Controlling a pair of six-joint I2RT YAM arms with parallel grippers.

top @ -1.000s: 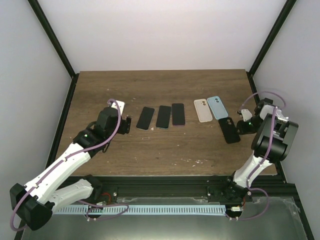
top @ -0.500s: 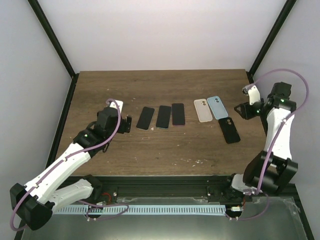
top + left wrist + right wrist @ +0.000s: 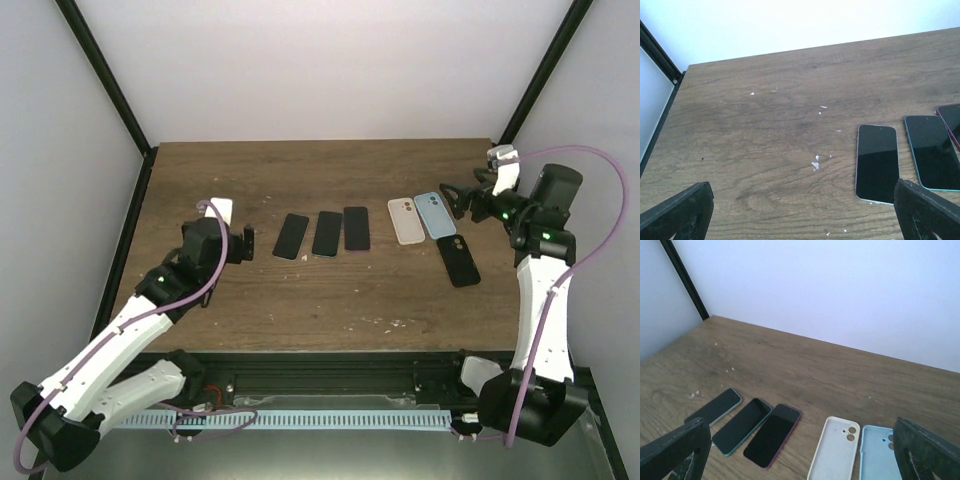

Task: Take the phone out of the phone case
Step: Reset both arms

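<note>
Three bare phones lie side by side mid-table: a silver-edged one (image 3: 291,236) (image 3: 877,162), a teal-edged one (image 3: 327,233) (image 3: 742,425) and a dark red-edged one (image 3: 356,228) (image 3: 772,434). To their right lie a white case (image 3: 406,221) (image 3: 835,450), a light blue case (image 3: 435,215) (image 3: 879,456) and a black case (image 3: 459,261). My left gripper (image 3: 247,243) (image 3: 800,220) is open and empty, just left of the silver-edged phone. Above the table by the blue case, my right gripper (image 3: 455,200) (image 3: 800,460) is open and holds nothing.
The wooden table (image 3: 320,180) has black frame posts at its back corners and white walls around it. Small white flecks (image 3: 816,163) dot the wood left of the phones. A black rail (image 3: 330,375) runs along the near edge.
My right arm has risen from beside the black case and swung toward the back, its jaws opening wide. My left gripper has drawn slightly left and opened fully.
</note>
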